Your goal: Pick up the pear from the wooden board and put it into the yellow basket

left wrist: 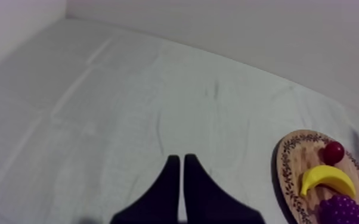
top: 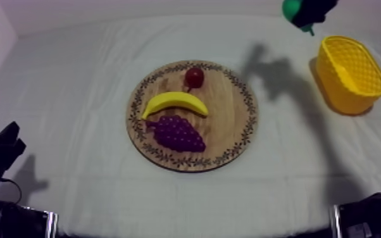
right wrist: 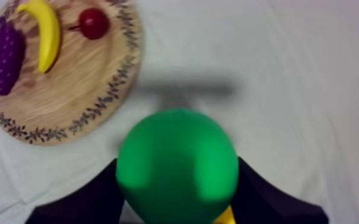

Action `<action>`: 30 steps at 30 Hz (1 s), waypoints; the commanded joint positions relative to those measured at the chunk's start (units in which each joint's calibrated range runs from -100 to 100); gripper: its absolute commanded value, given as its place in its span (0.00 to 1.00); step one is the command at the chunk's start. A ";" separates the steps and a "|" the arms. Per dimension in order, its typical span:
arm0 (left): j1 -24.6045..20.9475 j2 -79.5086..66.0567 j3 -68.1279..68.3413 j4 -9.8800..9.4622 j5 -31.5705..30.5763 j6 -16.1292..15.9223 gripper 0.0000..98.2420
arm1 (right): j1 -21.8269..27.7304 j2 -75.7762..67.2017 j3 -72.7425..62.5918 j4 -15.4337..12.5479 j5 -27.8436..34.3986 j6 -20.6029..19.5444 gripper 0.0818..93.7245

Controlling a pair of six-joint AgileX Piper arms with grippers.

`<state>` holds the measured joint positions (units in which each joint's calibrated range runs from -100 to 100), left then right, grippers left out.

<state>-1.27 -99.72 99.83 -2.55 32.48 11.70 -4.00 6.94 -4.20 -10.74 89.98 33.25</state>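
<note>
My right gripper (top: 302,14) hangs high at the back of the table, shut on the green pear (top: 290,9), left of and behind the yellow basket (top: 350,74). In the right wrist view the pear (right wrist: 177,165) sits large between my black fingers (right wrist: 92,196), above the cloth beside the wooden board (right wrist: 80,89). The round wooden board (top: 231,120) lies mid-table and carries a banana (top: 174,102), a bunch of grapes (top: 178,133) and a small red fruit (top: 194,77). My left gripper (left wrist: 179,179) is shut on nothing, a narrow wedge over bare cloth, resting low at the left (top: 0,152).
The basket stands at the right side of the table, near its edge. The arm's shadow (top: 272,73) falls on the cloth between board and basket. The board with its fruit (left wrist: 328,179) lies beyond my left gripper.
</note>
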 commanded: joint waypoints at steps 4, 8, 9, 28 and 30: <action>0.00 -0.02 -0.05 -0.01 0.01 0.00 0.00 | 5.40 -1.45 -0.01 -0.06 -0.30 -0.93 0.46; 0.00 -0.02 -0.05 -0.01 0.01 0.00 0.00 | 8.19 -0.70 -0.94 0.45 -1.20 -1.99 0.46; 0.00 -0.02 -0.05 -0.01 0.01 0.00 0.00 | 8.84 -0.08 -1.65 0.60 -1.32 -2.32 0.47; 0.00 -0.02 -0.05 -0.01 0.01 0.00 0.00 | 15.59 12.09 -4.60 5.80 -8.16 -4.86 0.55; 0.00 -0.02 -0.05 -0.01 0.01 0.00 0.00 | 15.83 12.09 -3.73 6.08 -8.87 -4.90 0.63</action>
<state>-1.27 -99.72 99.83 -2.55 32.48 11.70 11.77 19.15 -8.36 -4.70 81.28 28.36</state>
